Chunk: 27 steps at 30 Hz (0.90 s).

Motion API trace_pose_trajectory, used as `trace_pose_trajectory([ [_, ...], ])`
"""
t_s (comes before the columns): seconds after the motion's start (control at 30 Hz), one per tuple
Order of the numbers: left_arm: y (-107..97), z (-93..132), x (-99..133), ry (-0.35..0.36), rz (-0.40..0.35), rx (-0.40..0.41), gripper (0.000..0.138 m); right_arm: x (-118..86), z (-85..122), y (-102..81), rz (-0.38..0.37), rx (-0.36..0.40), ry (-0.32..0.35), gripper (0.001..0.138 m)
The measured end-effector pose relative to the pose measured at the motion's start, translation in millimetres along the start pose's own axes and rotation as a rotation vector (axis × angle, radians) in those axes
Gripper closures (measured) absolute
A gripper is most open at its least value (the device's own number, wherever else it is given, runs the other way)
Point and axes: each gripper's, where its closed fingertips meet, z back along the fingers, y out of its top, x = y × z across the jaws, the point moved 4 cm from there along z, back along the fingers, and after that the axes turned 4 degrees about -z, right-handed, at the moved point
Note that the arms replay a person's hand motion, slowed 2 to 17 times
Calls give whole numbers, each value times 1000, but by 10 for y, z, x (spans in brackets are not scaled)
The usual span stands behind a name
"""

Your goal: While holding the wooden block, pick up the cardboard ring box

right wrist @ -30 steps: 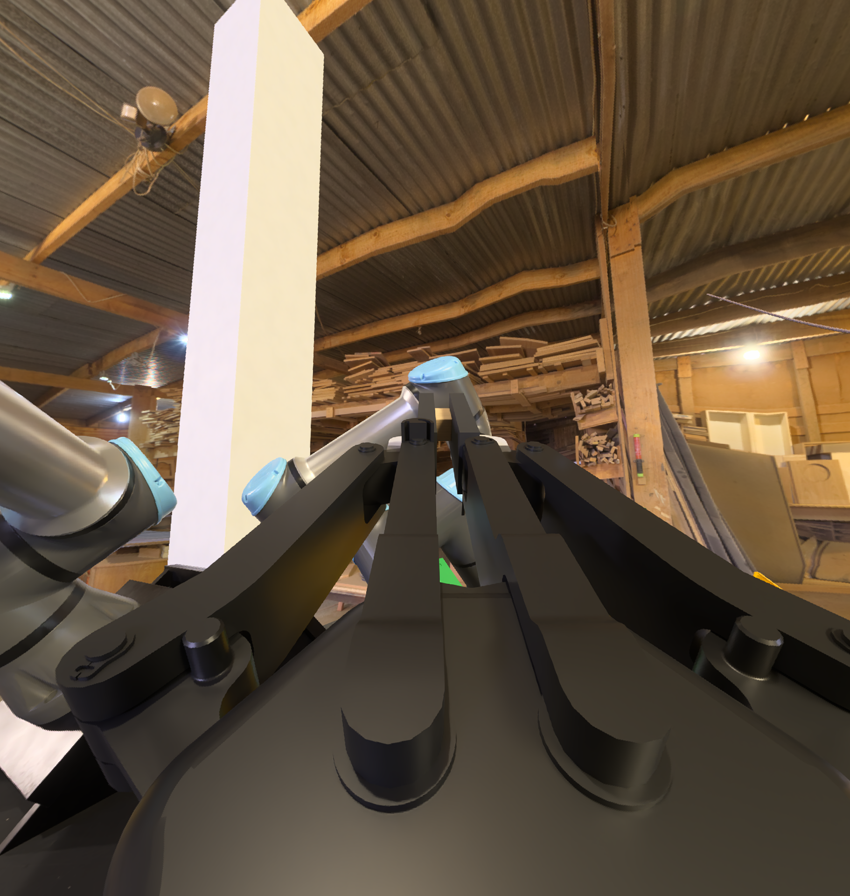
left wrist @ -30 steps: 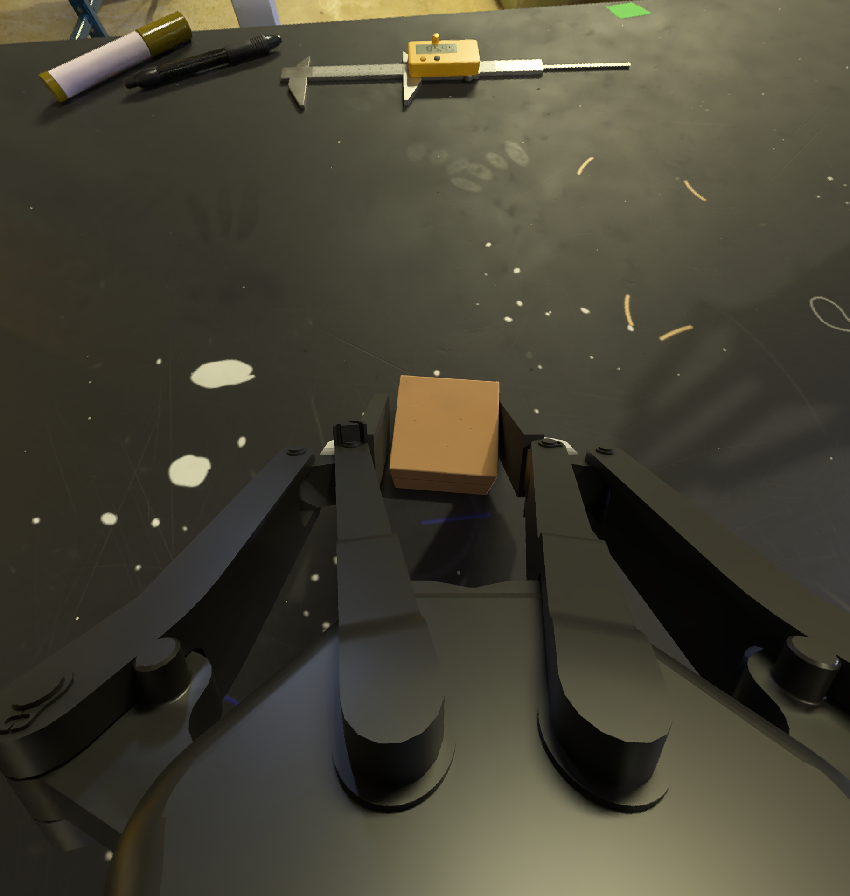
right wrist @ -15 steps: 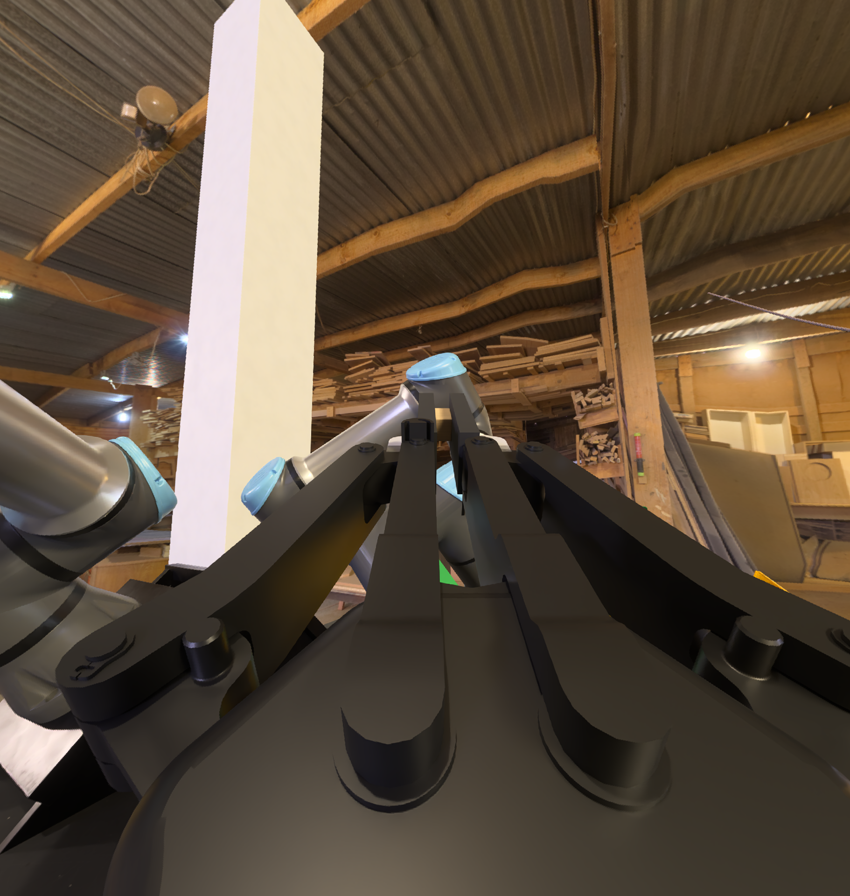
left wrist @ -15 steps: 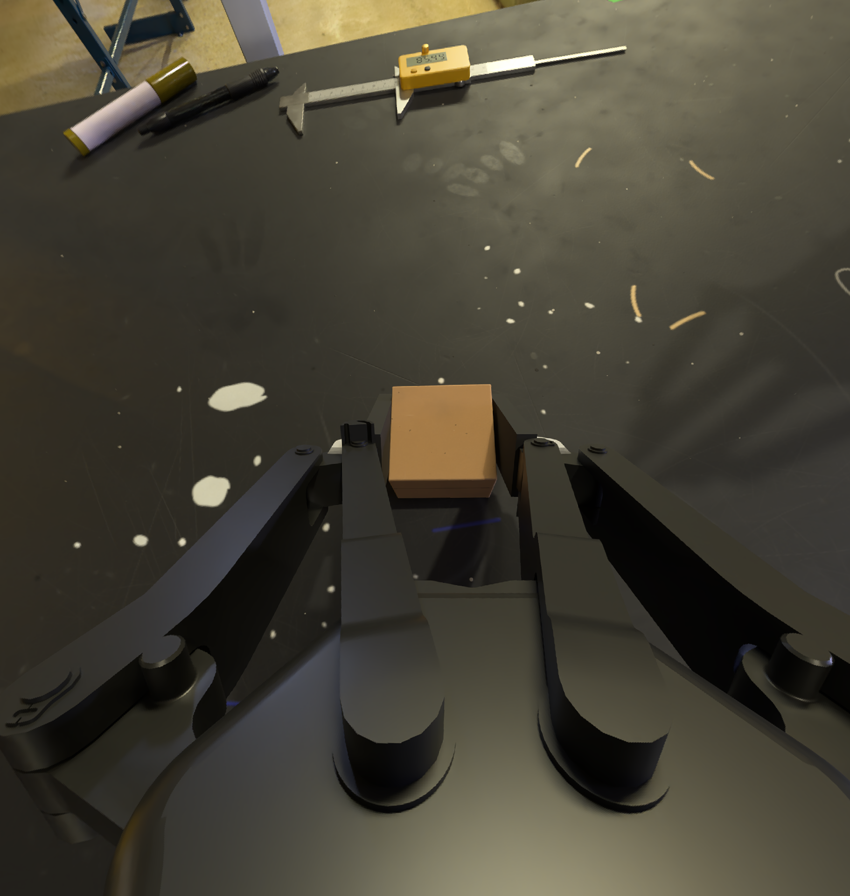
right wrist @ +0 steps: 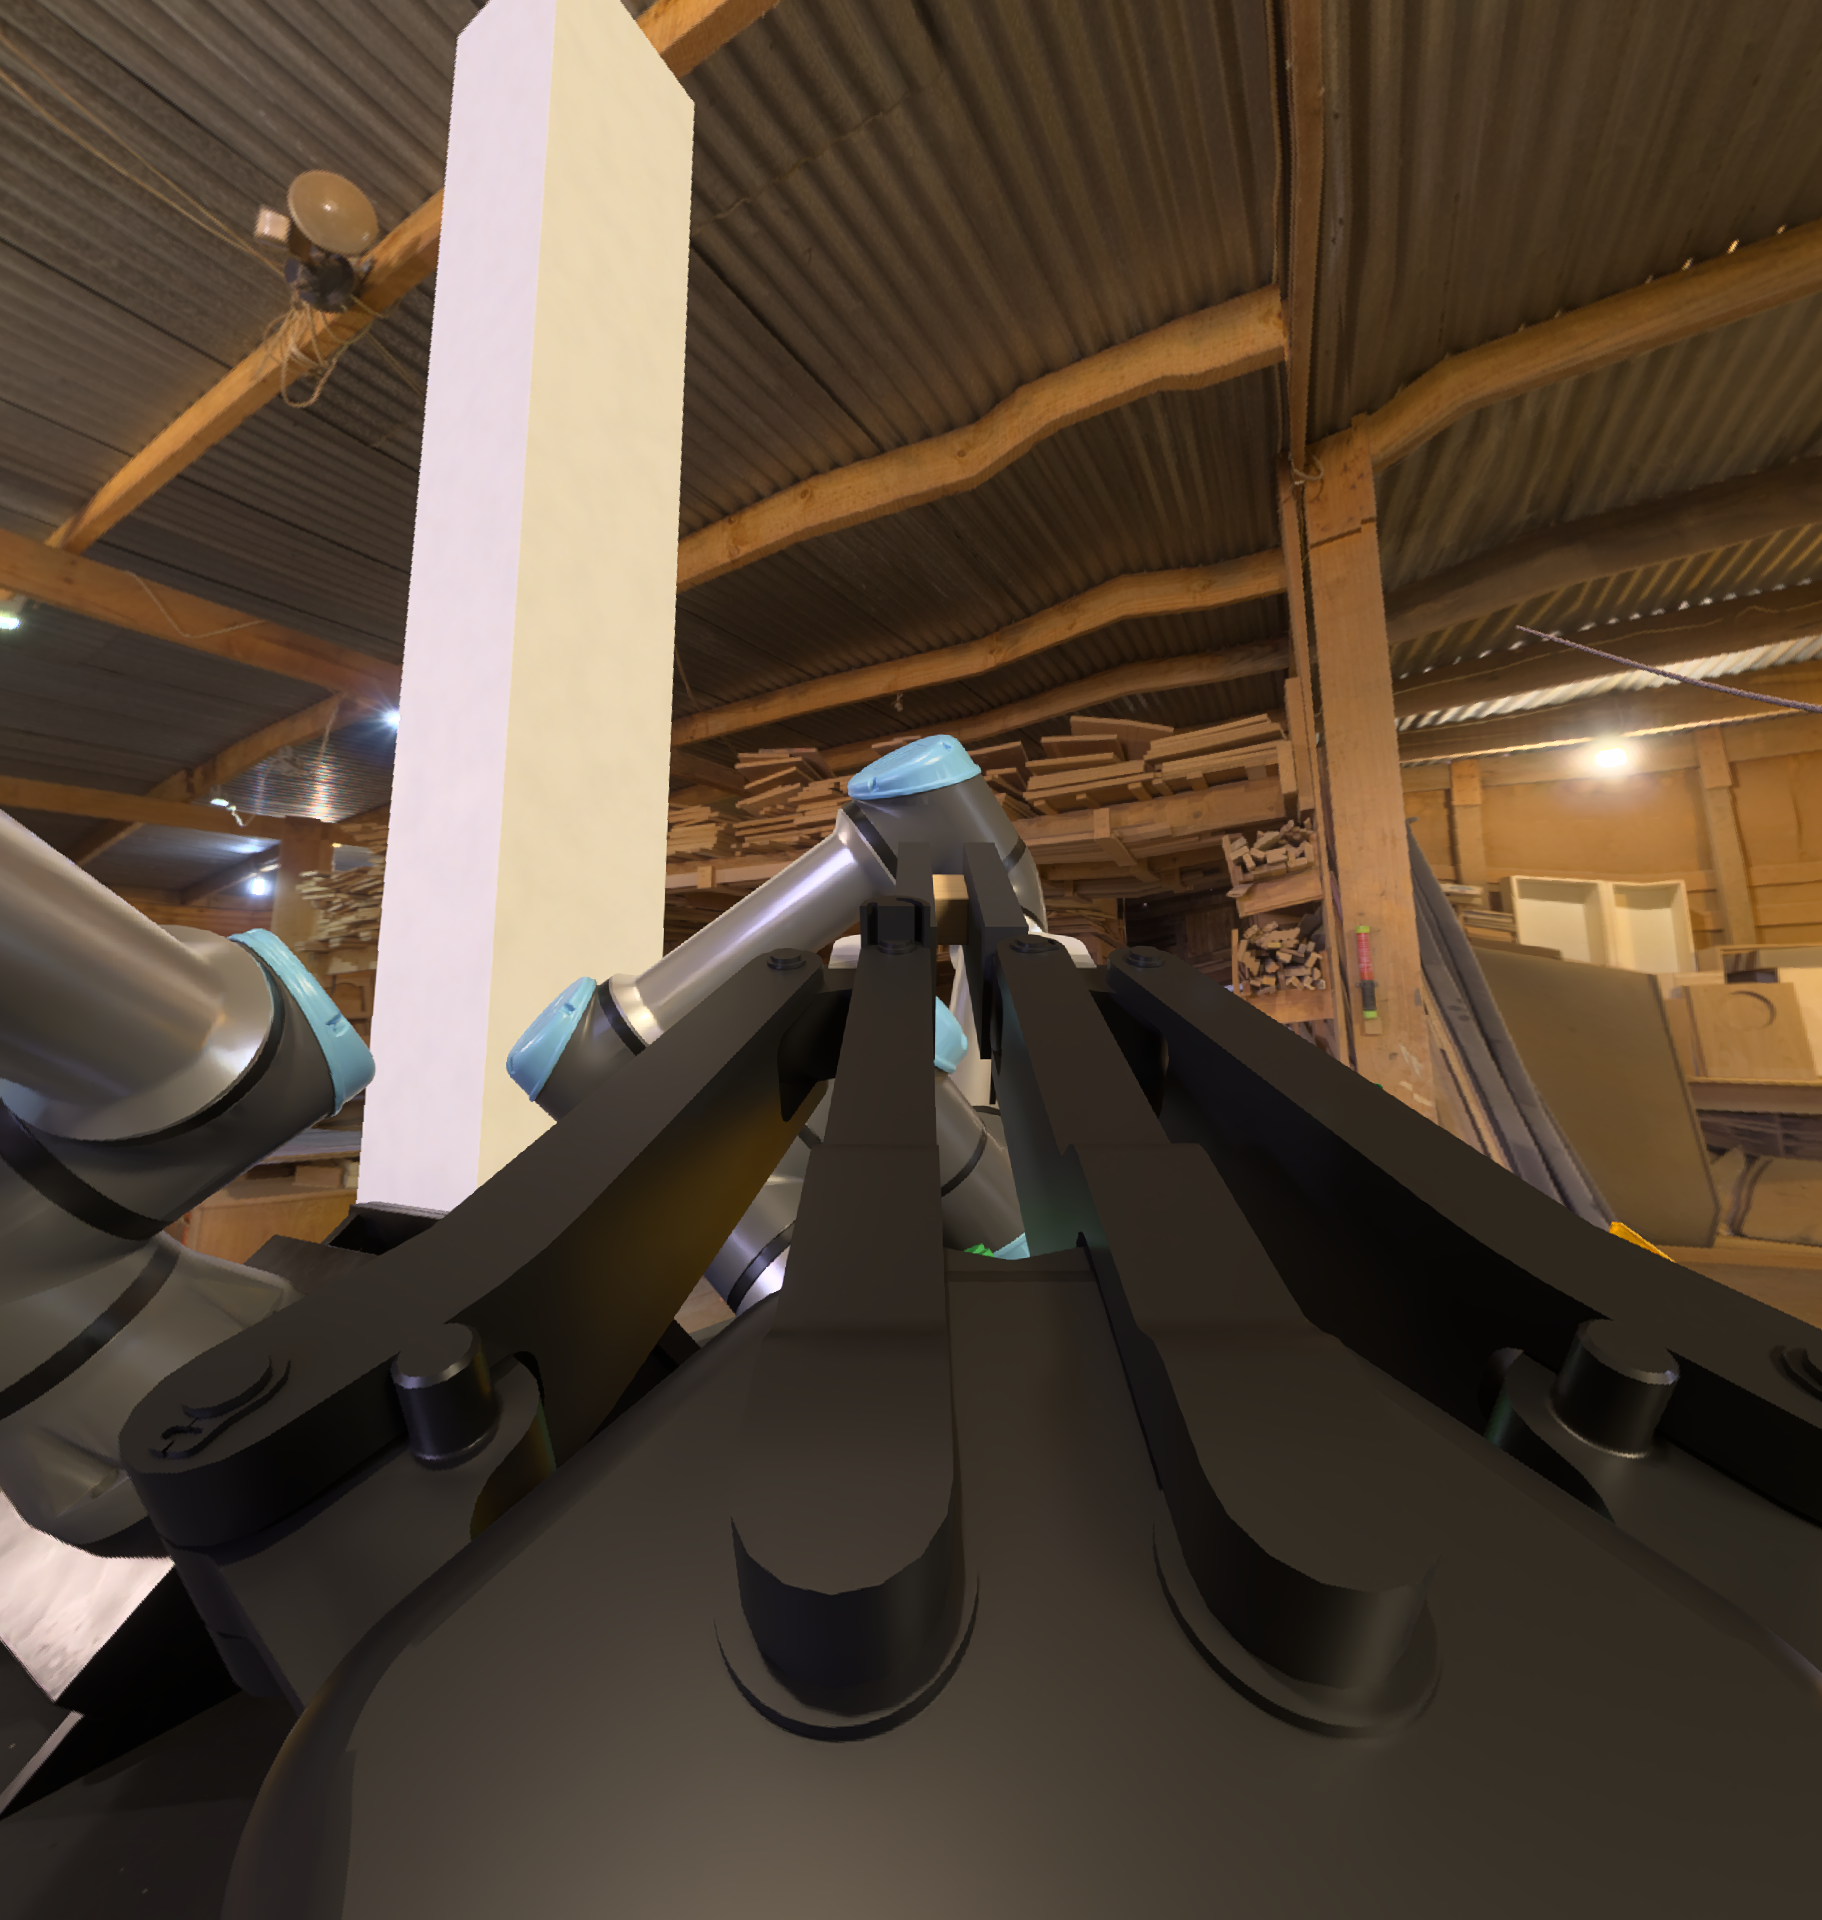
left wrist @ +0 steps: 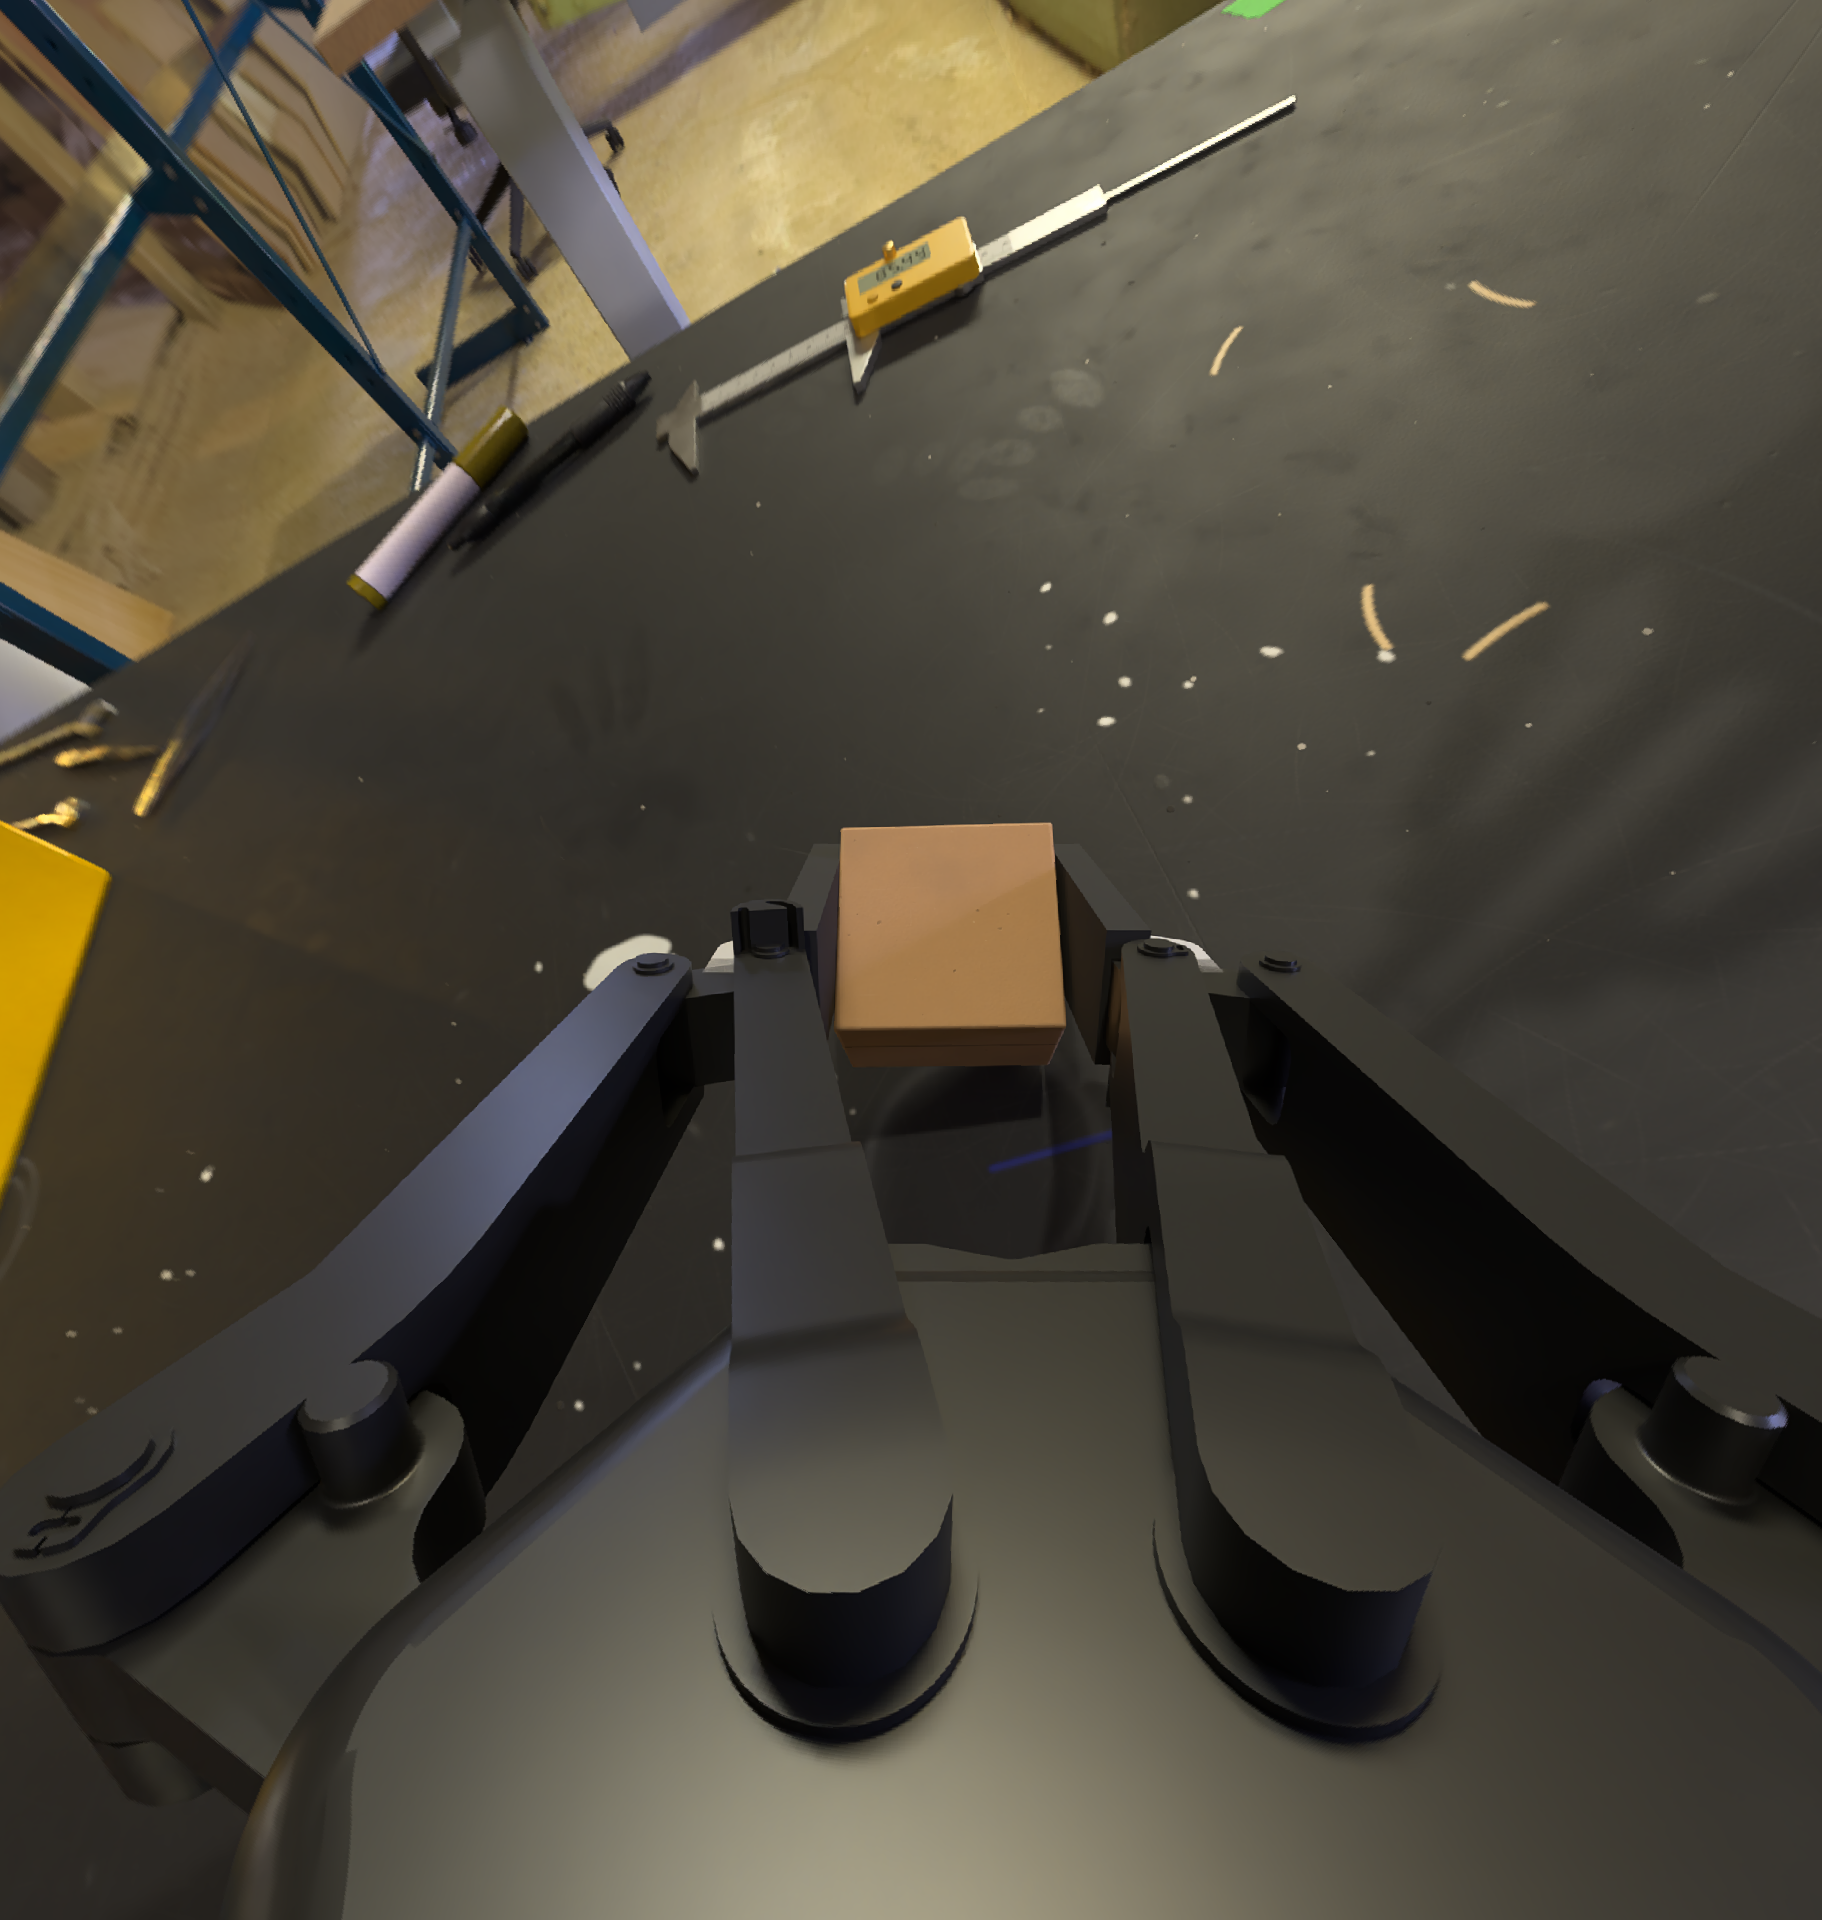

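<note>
Brown cardboard ring box [left wrist: 946, 940] sits clamped in the left hand [left wrist: 951, 951], lifted clear of the black table [left wrist: 1406, 831], while the right hand [right wrist: 946, 902], pointed up at the rafters, pinches the small wooden block [right wrist: 948, 889] to keep it safe.

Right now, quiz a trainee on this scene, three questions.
1. True or false: the left hand is shut on the box.
2. The right hand holds: A) tape B) block C) nothing.
3. Which lies nearer the caliper: pen or marker?

Key: 1 true; 2 B; 3 pen.
</note>
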Motion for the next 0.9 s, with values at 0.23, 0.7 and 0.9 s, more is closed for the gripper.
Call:
trace_pose_trajectory([
  [0.23,126,108,-45,90,-109,35,87,4,-2,-6,0,-3,0,130],
  [0.7,423,394,-166,291,-365,81,87,21,-7,-21,-3,-6,-3,130],
  [0.9,559,547,-247,357,-431,113,87,29,-8,-28,-2,-8,-7,130],
])
